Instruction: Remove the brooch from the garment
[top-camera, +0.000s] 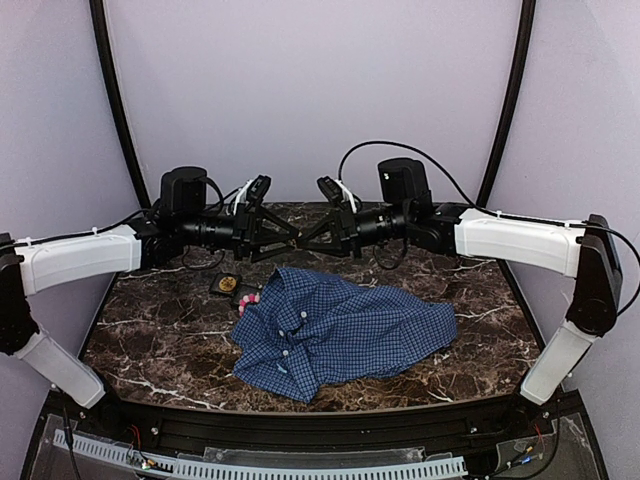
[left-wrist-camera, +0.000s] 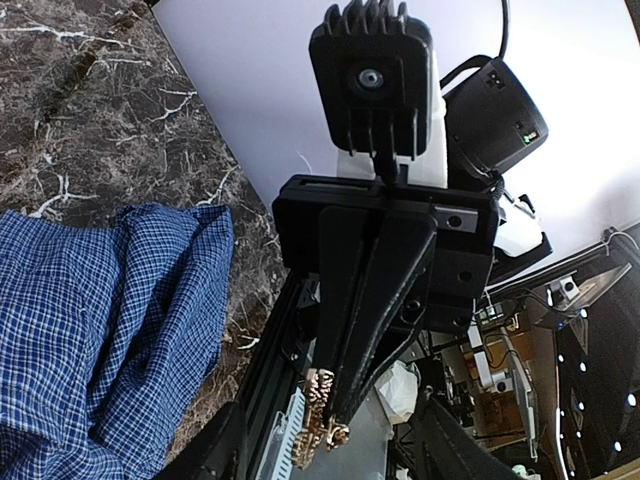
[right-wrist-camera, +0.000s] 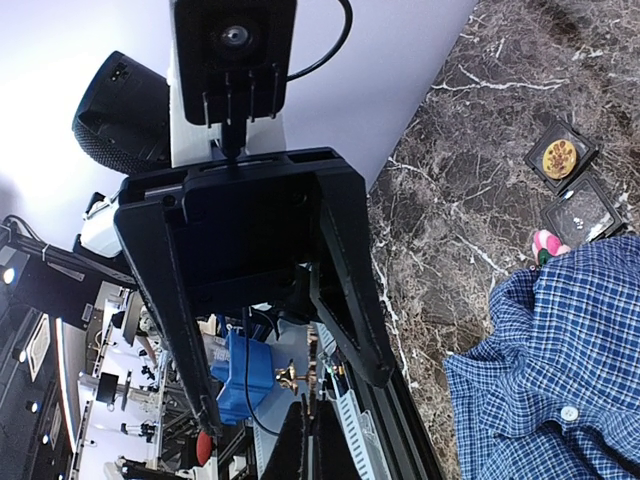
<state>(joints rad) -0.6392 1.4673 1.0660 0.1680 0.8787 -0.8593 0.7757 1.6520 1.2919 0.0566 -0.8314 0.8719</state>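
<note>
Top external: blue-check garment (top-camera: 340, 330) crumpled (white buttons (right-wrist-camera: 568, 412) showing); right gripper (left-wrist-camera: 342, 410) pinches gold brooch (left-wrist-camera: 322, 392); left gripper (right-wrist-camera: 292, 400) open.

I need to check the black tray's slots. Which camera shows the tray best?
The right wrist view: the tray is largest there, two slots showing, one holding a gold disc. The top view shows it small, beside the shirt collar. The left wrist view misses it.

Tray (top-camera: 225, 284) partly under shirt (top-camera: 340, 330), brooch (left-wrist-camera: 321, 388) in right pincer (left-wrist-camera: 332, 418) indistinct
</note>
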